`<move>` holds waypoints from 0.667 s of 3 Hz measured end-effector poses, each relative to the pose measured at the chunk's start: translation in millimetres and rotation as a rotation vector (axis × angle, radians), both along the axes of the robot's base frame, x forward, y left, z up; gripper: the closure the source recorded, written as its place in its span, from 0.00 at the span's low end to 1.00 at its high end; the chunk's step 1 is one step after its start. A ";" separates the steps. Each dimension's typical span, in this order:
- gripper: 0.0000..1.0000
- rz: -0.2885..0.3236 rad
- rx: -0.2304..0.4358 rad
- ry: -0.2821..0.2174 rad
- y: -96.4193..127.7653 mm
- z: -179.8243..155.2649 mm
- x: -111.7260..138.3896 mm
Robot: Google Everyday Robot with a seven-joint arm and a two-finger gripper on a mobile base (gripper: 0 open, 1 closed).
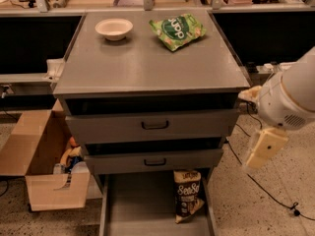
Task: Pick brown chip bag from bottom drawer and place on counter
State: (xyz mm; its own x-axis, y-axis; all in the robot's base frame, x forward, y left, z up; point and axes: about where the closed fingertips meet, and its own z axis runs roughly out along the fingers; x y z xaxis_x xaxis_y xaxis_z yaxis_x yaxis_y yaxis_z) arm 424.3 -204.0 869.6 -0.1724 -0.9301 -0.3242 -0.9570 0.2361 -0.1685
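Note:
The brown chip bag stands leaning at the right side of the open bottom drawer, dark brown with a tan top and white lettering. The counter is the grey cabinet top above it. My gripper hangs to the right of the cabinet, outside it, a little above the height of the counter. It is above and to the right of the bag, not touching it and holding nothing.
A white bowl and a green chip bag lie at the back of the counter. The two upper drawers are slightly open. An open cardboard box stands on the floor to the left. A cable runs along the floor on the right.

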 end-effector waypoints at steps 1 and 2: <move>0.00 -0.010 0.069 0.057 6.0 -57.9 -4.4; 0.00 -0.003 0.142 0.133 16.2 -116.9 -4.0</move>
State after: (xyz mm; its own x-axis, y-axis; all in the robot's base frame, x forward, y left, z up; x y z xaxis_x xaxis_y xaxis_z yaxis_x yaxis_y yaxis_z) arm 420.3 -187.8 752.7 -0.2249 -0.8763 -0.4261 -0.9679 0.2512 -0.0059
